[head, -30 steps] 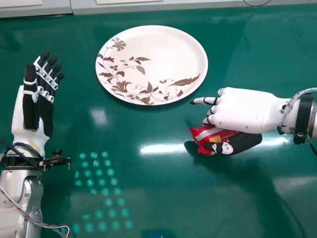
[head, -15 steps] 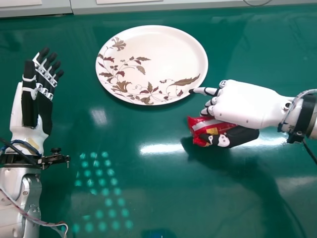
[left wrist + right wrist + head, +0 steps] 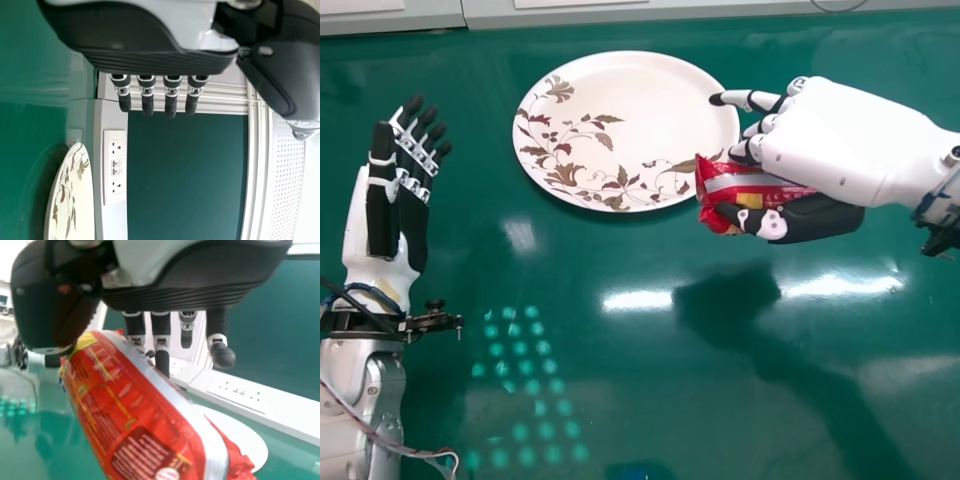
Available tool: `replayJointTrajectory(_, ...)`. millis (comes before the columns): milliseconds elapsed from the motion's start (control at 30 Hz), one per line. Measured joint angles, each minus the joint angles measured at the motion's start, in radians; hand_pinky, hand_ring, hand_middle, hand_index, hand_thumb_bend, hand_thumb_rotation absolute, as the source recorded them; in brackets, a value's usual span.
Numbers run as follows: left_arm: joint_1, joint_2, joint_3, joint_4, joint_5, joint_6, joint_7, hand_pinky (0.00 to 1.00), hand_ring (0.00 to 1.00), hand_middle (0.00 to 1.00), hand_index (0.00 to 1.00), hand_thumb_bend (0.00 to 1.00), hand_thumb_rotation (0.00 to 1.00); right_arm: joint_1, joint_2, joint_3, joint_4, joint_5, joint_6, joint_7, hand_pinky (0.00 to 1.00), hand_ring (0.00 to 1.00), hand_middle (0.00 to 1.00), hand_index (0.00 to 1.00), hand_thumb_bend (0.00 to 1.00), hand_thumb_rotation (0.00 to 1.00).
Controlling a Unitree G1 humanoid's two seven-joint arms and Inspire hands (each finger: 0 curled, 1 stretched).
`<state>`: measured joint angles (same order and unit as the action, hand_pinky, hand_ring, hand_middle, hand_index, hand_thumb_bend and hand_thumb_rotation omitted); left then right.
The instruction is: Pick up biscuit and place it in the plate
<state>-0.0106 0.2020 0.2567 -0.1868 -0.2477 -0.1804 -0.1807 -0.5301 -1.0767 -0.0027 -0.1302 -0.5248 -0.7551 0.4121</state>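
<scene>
Right hand [image 3: 850, 140], gripping the biscuit packet [image 3: 752, 184]; plate [image 3: 630, 105] lies forward-left of it, the likely direction of carry.

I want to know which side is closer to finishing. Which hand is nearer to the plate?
The right hand, at the plate's right edge, gripping the biscuit; the left is off its left side.

bright — white glare [image 3: 638, 301] on the table [image 3: 650, 400] beside a dark shadow [image 3: 730, 305] — lit from overhead, perhaps
</scene>
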Motion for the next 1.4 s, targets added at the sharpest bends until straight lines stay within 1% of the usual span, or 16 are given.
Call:
replayJointTrajectory(67,0.0,-0.003,-0.004,0.001,0.001,0.0,0.0,1.0,1.0,1.0,1.0,1.0,0.81,-0.022,0.001,0.0,-0.02,0.008,0.022,0.033,0.08,0.42,0.46,0.49,0.51,0.0)
replayJointTrajectory(133,0.0,-0.004,-0.007,0.005,0.002,-0.001,0.0,1.0,1.0,1.0,1.0,1.0,0.81,-0.068,0.012,0.004,-0.035,0.008,0.056,0.061,0.08,0.42,0.46,0.49,0.51,0.0)
replayJointTrajectory(233,-0.003,-0.006,-0.012,0.013,0.003,-0.001,-0.001,1.0,1.0,1.0,1.0,1.0,0.81,-0.153,0.052,0.026,-0.039,0.001,0.099,0.08,0.08,0.41,0.46,0.49,0.51,0.0)
replayJointTrajectory(367,-0.006,-0.006,-0.022,0.022,0.01,-0.003,-0.009,1.0,1.0,1.0,1.0,1.0,0.82,-0.267,0.131,0.102,0.003,-0.051,0.131,0.1,0.08,0.4,0.45,0.5,0.51,0.0)
replayJointTrajectory(533,-0.006,-0.005,-0.033,0.016,0.018,-0.002,-0.01,1.0,1.0,1.0,1.0,1.0,0.82,-0.403,0.241,0.191,0.132,-0.14,0.139,0.097,0.06,0.39,0.46,0.5,0.51,0.0)
replayJointTrajectory(567,-0.006,-0.004,-0.033,0.015,0.021,-0.002,-0.01,1.0,1.0,1.0,1.0,1.0,0.83,-0.426,0.263,0.206,0.158,-0.158,0.147,0.096,0.06,0.38,0.45,0.5,0.51,0.0)
replayJointTrajectory(633,-0.006,-0.003,-0.033,0.014,0.024,-0.002,-0.01,1.0,1.0,1.0,1.0,1.0,0.82,-0.466,0.31,0.235,0.211,-0.198,0.173,0.089,0.07,0.4,0.49,0.48,0.51,0.0)
replayJointTrajectory(667,-0.006,-0.003,-0.033,0.014,0.025,-0.002,-0.01,1.0,1.0,1.0,1.0,1.0,0.82,-0.485,0.334,0.248,0.243,-0.214,0.185,0.077,0.07,0.38,0.46,0.49,0.51,0.0)
replayJointTrajectory(733,-0.006,-0.003,-0.034,0.014,0.029,-0.002,-0.012,1.0,1.0,1.0,1.0,1.0,0.82,-0.523,0.375,0.276,0.318,-0.245,0.192,0.043,0.07,0.38,0.45,0.5,0.51,0.0)
replayJointTrajectory(867,-0.006,-0.002,-0.034,0.014,0.03,-0.002,-0.013,1.0,1.0,1.0,1.0,1.0,0.82,-0.595,0.44,0.332,0.481,-0.326,0.189,-0.066,0.07,0.39,0.46,0.5,0.51,0.0)
replayJointTrajectory(967,-0.006,-0.002,-0.034,0.013,0.03,-0.001,-0.014,1.0,1.0,1.0,1.0,1.0,0.82,-0.643,0.485,0.369,0.596,-0.369,0.209,-0.126,0.08,0.4,0.46,0.5,0.51,0.0)
replayJointTrajectory(1233,0.0,-0.002,-0.034,-0.005,0.029,0.002,-0.019,1.0,1.0,1.0,1.0,1.0,0.82,-0.74,0.581,0.477,0.895,-0.453,0.251,-0.317,0.07,0.4,0.46,0.5,0.51,0.0)
replayJointTrajectory(1400,0.003,-0.001,-0.034,-0.006,0.03,0.005,-0.02,1.0,1.0,1.0,1.0,1.0,0.82,-0.789,0.633,0.544,1.06,-0.499,0.26,-0.497,0.06,0.4,0.46,0.5,0.51,0.0)
